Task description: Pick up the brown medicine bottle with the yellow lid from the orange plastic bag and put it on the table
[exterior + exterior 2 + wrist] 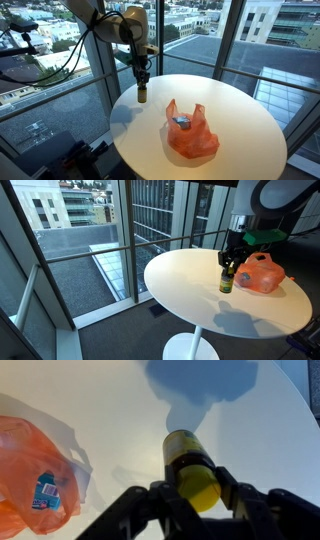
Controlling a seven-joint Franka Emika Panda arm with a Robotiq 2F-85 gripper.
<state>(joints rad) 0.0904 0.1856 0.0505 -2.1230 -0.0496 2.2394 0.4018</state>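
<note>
**Bottle gripped by its lid beside the orange bag**

The black two-fingered gripper (197, 488) is pinched onto the yellow lid of a brown medicine bottle with a yellow lid (185, 452). In the wrist view, one dark finger (160, 495) is pressed against each side of the lid, with only the lid's width between them. The bottle (226, 281) is held upright, outside the crumpled orange plastic bag (262, 275) and a short way from it. Its base is clear above the surface of the round white table (190, 300).

A small item with a blue label (47, 490) is seen inside the bag (30, 460); its writing is too small to be read. No writing can be made out on the bottle.

In an exterior view, the bottle (142, 96) is held nearer the table rim than the bag (190, 132) is. Bare tabletop (240, 115) is left on the far side of the bag. Floor-to-ceiling glass panes (60, 60) stand beyond the table edge.
</note>
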